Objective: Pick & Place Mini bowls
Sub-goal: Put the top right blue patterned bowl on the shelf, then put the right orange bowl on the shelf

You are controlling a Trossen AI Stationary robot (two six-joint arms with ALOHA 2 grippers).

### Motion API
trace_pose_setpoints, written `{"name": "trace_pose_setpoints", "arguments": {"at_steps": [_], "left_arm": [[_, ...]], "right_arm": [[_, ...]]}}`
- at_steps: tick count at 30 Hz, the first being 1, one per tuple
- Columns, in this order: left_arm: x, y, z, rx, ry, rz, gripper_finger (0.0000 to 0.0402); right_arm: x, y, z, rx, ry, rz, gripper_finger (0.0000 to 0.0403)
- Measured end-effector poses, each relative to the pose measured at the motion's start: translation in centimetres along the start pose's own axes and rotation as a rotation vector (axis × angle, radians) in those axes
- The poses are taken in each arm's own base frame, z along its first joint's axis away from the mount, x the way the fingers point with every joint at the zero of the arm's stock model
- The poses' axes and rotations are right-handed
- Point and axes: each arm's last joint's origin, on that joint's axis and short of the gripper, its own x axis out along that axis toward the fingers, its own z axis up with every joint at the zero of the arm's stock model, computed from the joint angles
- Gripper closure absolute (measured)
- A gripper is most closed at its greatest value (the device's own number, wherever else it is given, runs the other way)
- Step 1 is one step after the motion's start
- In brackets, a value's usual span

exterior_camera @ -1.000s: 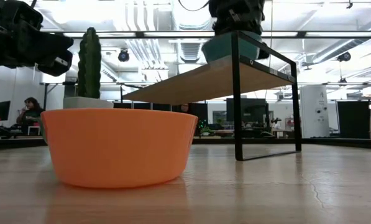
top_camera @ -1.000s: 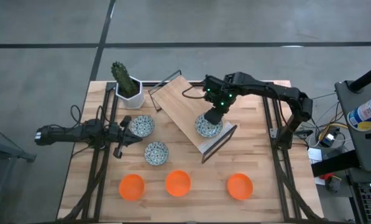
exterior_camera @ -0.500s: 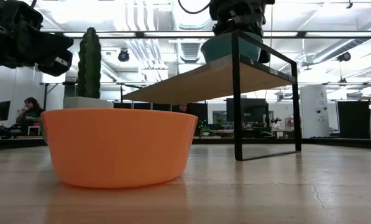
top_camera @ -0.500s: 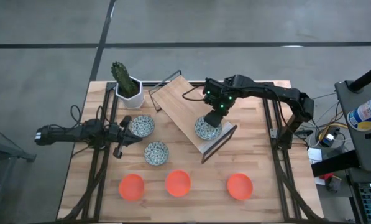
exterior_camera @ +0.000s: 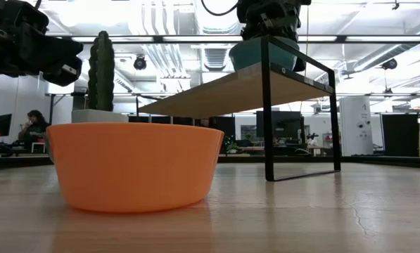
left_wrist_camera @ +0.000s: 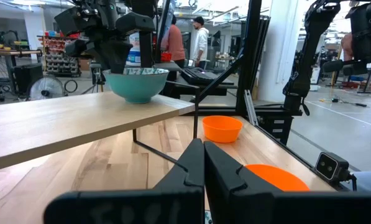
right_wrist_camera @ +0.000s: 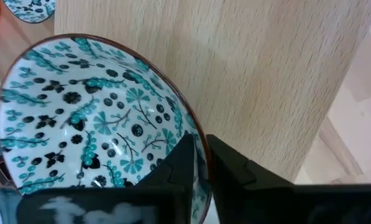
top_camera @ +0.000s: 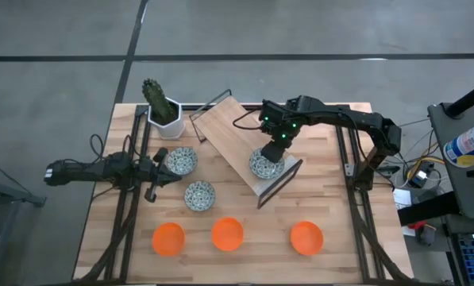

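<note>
The right gripper (top_camera: 273, 151) pinches the rim of a patterned bowl (top_camera: 264, 164) resting near the shelf's (top_camera: 229, 131) lower end, so placing looks underway and letting go comes next, while the left gripper (top_camera: 159, 171), closed, waits by the table's left edge.

Six small round bowls, all upright. Three plain orange (top_camera: 169, 238) (top_camera: 227, 233) (top_camera: 306, 237) in a row along the tabletop's near edge. Two floral (top_camera: 181, 161) (top_camera: 199, 195) on the tabletop, near the left side. Third floral bowl (top_camera: 264, 164) on the raised wooden shelf (top_camera: 229, 131), rim pinched between fingers (right_wrist_camera: 232, 165).
</note>
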Motion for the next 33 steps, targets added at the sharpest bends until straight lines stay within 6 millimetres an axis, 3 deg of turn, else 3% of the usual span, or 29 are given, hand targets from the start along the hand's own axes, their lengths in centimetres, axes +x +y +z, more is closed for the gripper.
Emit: {"name": "trace_pose_setpoints", "arguments": {"at_steps": [9, 15, 27, 33], "left_arm": [[0.0, 0.0, 0.0, 0.0, 0.0, 0.0, 0.0402], [0.0, 0.0, 0.0, 0.0, 0.0, 0.0, 0.0402], [0.0, 0.0, 0.0, 0.0, 0.0, 0.0, 0.0402], [0.0, 0.0, 0.0, 0.0, 0.0, 0.0, 0.0402]], "right_arm": [[-1.2, 0.1, -0.5, -0.007, -0.047, 0.002, 0.0273], [-2.6, 0.3, -1.1, -0.017, -0.091, 0.015, 0.0236], [-7.4, 0.8, -4.2, -0.054, -0.224, 0.074, 0.0229], [-9.4, 2.1, -6.8, -0.202, -0.276, 0.113, 0.0229]]}}
